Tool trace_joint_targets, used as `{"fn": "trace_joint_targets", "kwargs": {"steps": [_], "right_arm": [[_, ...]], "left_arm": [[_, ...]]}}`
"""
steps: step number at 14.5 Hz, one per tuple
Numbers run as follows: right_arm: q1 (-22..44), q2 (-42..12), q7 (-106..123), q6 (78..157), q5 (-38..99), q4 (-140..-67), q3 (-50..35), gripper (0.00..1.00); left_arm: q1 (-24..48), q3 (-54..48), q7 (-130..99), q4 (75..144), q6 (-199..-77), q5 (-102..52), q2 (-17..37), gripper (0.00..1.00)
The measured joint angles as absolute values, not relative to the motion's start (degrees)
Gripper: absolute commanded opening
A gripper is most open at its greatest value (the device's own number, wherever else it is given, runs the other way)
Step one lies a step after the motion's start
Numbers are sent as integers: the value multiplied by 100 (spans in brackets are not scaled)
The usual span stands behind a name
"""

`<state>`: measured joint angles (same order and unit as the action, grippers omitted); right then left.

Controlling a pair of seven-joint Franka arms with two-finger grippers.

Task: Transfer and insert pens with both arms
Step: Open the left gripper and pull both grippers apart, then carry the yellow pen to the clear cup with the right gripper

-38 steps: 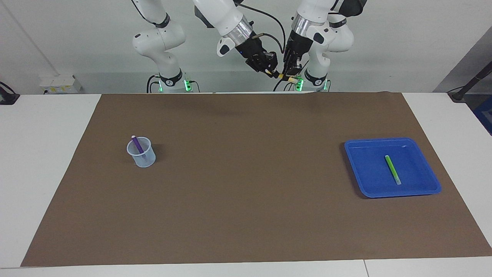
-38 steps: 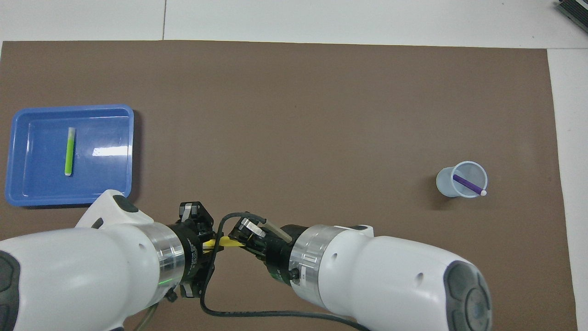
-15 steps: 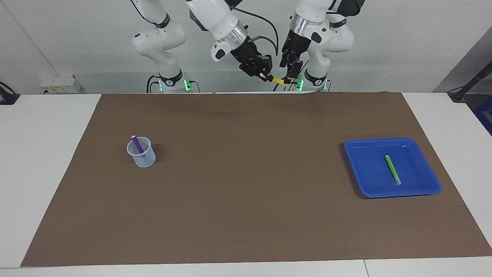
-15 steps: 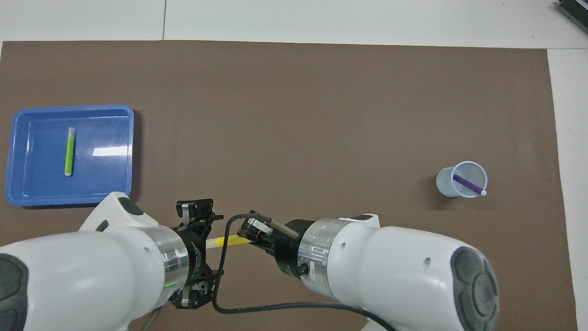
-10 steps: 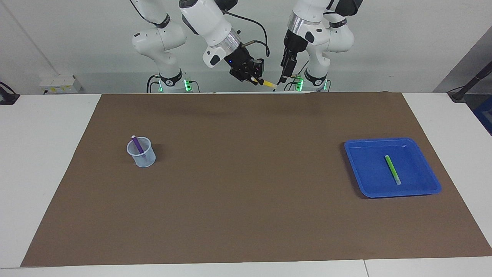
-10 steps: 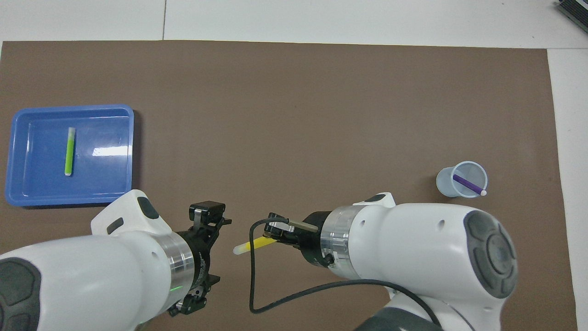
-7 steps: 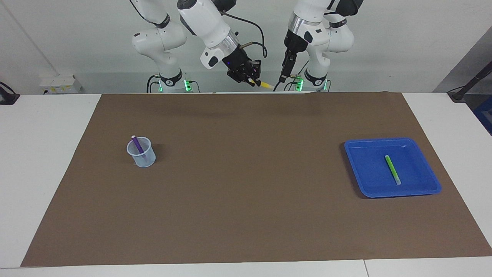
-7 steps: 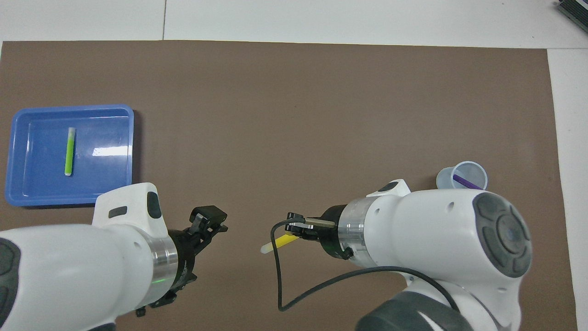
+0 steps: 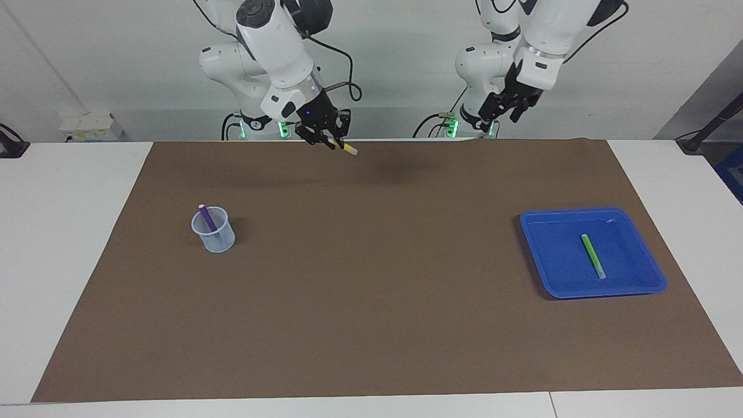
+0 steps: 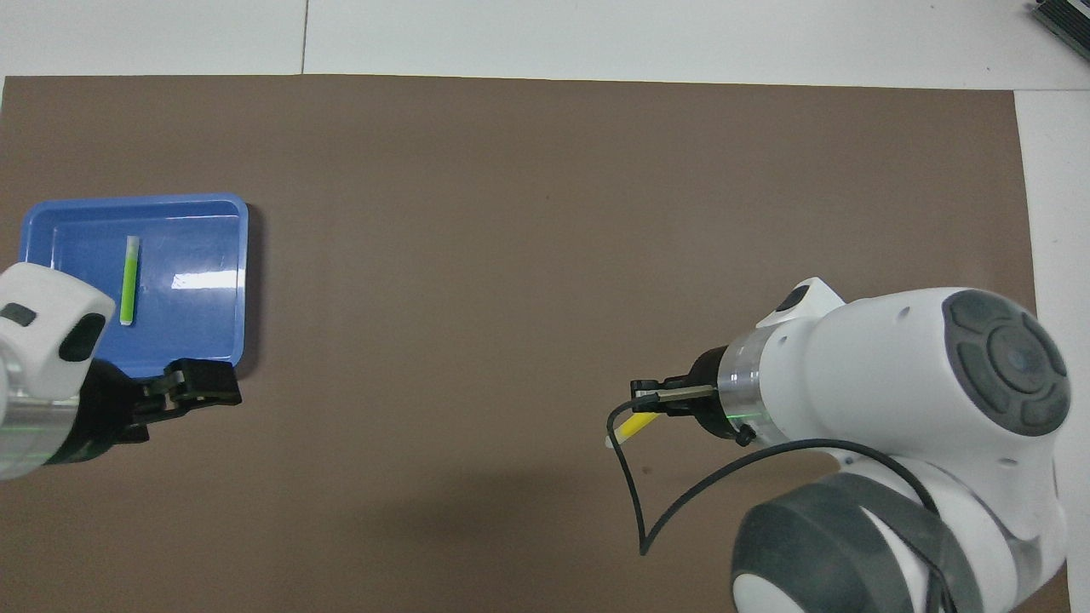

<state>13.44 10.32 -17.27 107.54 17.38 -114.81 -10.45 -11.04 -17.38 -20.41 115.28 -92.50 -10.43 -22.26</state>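
The yellow pen (image 9: 346,148), cap slanting down, is gripped in the closed right tool (image 9: 332,141) high over the worktop (image 9: 371,325), the cup (image 9: 213,230) lying toward eight o'clock in the facing view, while the left tool (image 9: 504,106) hangs open, empty.

Robotics lab: two bench-mounted arms (image 9: 273,40)

The purple pen (image 9: 207,218) leans in a clear cup at middle left. The green pen (image 9: 593,256) lies flat in the blue tray at right. The yellow pen (image 9: 342,146), tilted, hangs clamped in the right gripper (image 9: 327,138) at top centre.
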Motion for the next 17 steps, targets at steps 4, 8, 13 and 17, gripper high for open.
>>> {"fn": "trace_joint_targets", "kwargs": {"steps": [4, 8, 13, 17], "right_arm": [[1208, 1049, -893, 10416, 847, -11396, -1044, 0], [997, 1054, 285, 10188, 53, -11241, -1045, 0], [450, 1051, 2070, 10363, -724, -11229, -1041, 0], [-122, 988, 3193, 11224, -742, -11381, -1037, 0]], "left_arm": [[-2049, -1719, -148, 11528, -9261, -645, -2237, 97], [-2839, -1717, 1157, 11528, -9403, -515, -2244, 97], [-2963, -1734, 1471, 11671, -9642, -424, -2243, 95], [-2964, -1743, 1493, 11931, -9991, -412, -2239, 95]]}}
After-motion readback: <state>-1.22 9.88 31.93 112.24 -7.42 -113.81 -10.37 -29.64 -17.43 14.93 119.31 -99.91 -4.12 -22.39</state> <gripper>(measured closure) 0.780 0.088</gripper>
